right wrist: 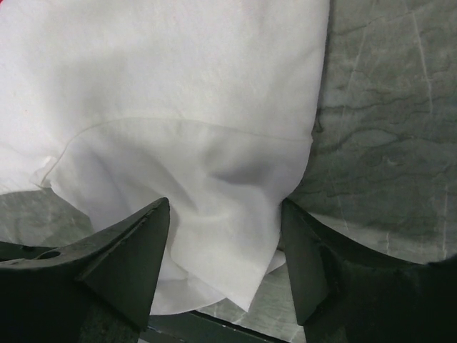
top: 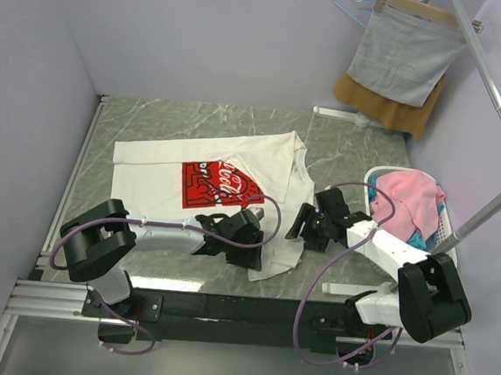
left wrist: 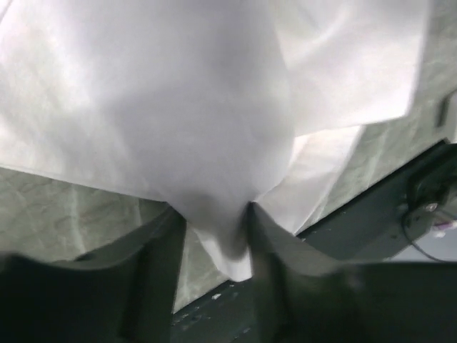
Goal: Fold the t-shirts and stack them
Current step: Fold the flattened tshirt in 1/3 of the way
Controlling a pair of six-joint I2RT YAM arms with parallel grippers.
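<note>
From above, the white t-shirt (top: 235, 164) lies spread print-up on the table (top: 151, 117); the left claw (top: 247, 244) sits on its near edge, and the right claw (top: 310, 226) is just to the right of that claw, at the shirt's border. In the left wrist view, the left claw is closing on a gathered fold of the white cloth, which fans out ahead of its fingers (left wrist: 161, 243). In the right wrist view, the right claw stands apart, with a shirt corner lying between its fingers (right wrist: 136, 243) and bare table to its right.
</note>
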